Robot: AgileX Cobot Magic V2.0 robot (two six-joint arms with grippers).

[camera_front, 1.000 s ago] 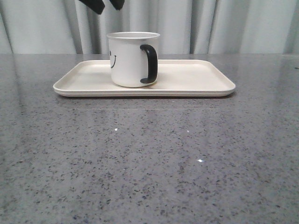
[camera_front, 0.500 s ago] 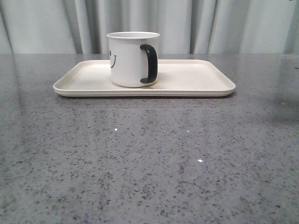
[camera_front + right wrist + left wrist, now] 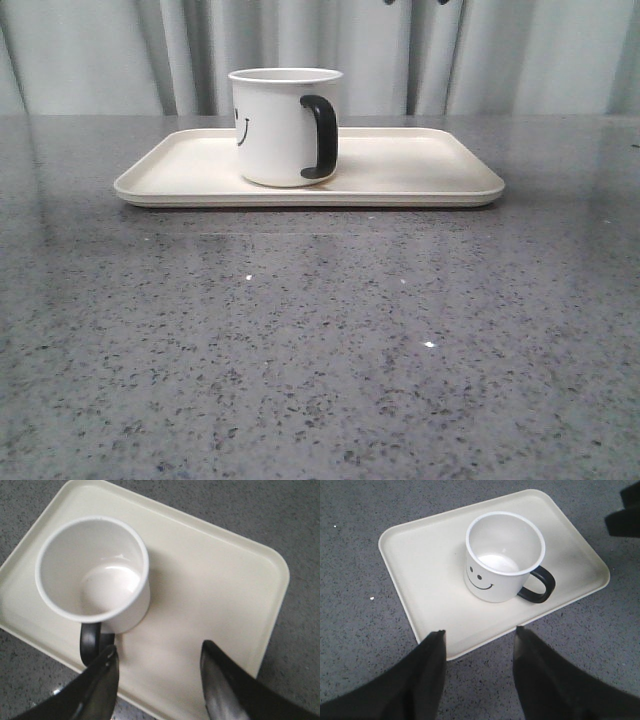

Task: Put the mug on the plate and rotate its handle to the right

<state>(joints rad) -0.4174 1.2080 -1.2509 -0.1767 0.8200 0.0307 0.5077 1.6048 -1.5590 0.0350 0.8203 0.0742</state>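
Observation:
The white mug with a smiley face stands upright on the left half of the cream plate. Its black handle points toward the front and a little right. In the left wrist view the mug and handle lie beyond my left gripper, which is open, empty and raised over the plate's edge. My right gripper is open above the plate, beside the mug, one finger near the handle without holding it.
The plate rests on a grey speckled tabletop with a pale curtain behind it. Two dark fingertips just show at the top edge of the front view, right of the mug.
The dark fingers above the mug's left side one second ago rose out of the front view. Two dark tips now show at the top, further right. Mug and plate have not moved.

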